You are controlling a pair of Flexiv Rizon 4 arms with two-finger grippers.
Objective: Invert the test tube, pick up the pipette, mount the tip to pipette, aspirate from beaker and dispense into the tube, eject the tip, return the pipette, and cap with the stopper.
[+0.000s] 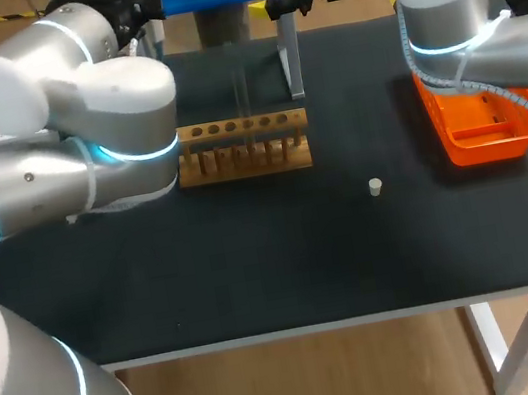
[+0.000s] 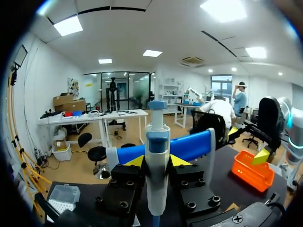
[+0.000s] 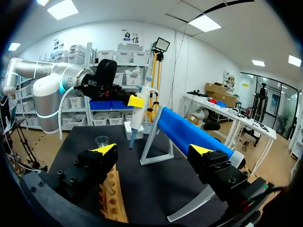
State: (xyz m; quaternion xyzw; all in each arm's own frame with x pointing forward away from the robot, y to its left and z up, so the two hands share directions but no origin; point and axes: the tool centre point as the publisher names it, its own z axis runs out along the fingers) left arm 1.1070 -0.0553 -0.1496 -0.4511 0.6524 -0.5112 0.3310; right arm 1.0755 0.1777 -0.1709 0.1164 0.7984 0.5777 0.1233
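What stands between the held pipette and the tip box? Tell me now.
Nothing visible. The left gripper is shut on the pipette; the tip box lies beside it, lower down, and the blue bar stands beyond the pipette.

One pipette (image 2: pixel 157 161); one rack (image 1: pixel 239 166); one orange tray (image 1: pixel 489 148); one stopper (image 1: pixel 376 187); one beaker (image 3: pixel 102 141); one tip box (image 2: pixel 64 196).
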